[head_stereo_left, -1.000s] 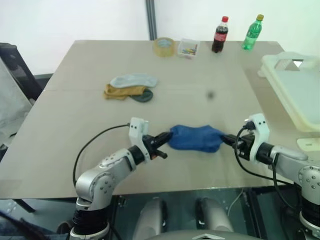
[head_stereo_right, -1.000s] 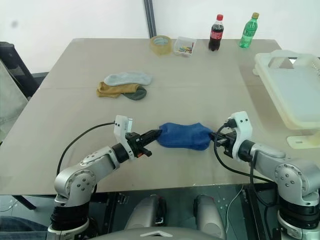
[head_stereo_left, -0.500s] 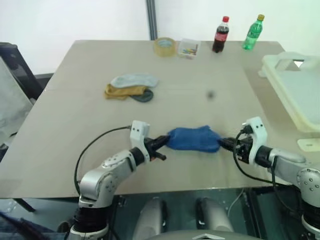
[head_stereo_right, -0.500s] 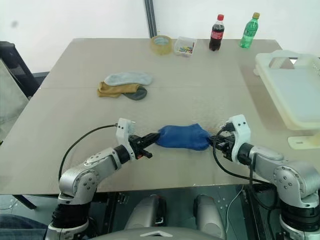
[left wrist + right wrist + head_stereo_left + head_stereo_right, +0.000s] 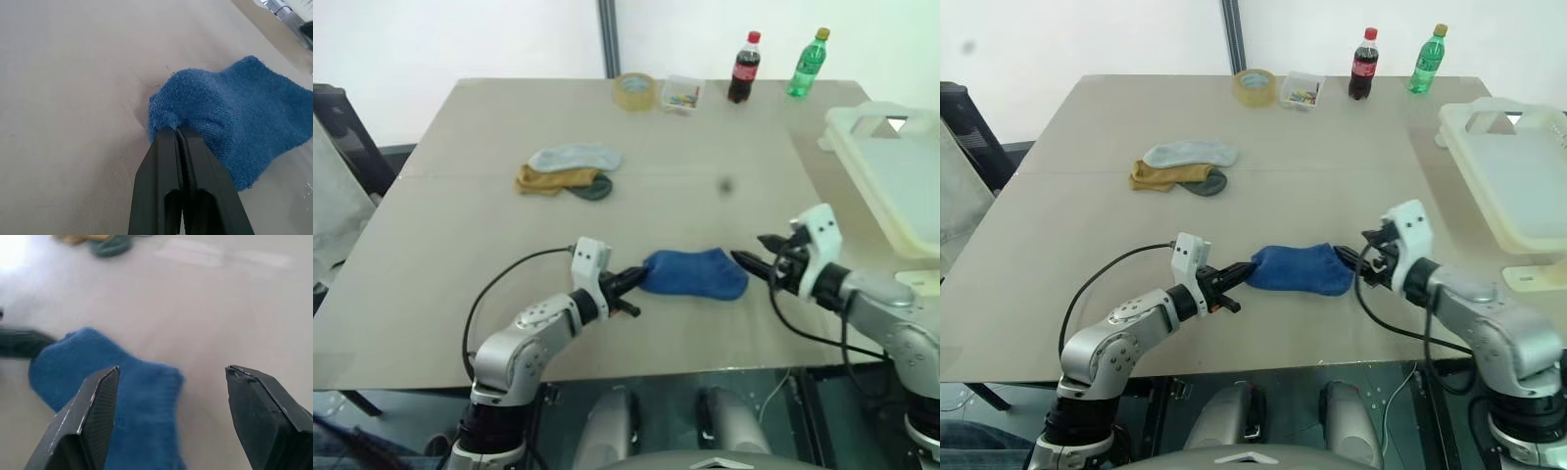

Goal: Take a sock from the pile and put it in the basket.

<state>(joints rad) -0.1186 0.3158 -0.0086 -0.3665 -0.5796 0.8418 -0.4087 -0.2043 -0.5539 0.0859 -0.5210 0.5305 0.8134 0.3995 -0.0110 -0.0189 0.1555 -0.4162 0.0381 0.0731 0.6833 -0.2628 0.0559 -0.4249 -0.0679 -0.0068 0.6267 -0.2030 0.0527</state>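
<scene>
A royal blue sock lies on the table near its front edge. My left gripper is shut on the sock's left end; in the left wrist view its fingers pinch a fold of the blue knit. My right gripper stands open just off the sock's right end, with the sock lying below its spread fingers. The pile of pale grey, mustard and dark socks sits farther back on the left. The basket, a cream-white tub, stands at the right edge.
At the table's far edge stand a roll of tape, a small clear box, a cola bottle and a green bottle. A cream handle shows at the basket's near end. A dark chair stands off the left side.
My right gripper has opened and let go of the sock's right end, which now rests on the table. The left gripper keeps its hold on the left end.
</scene>
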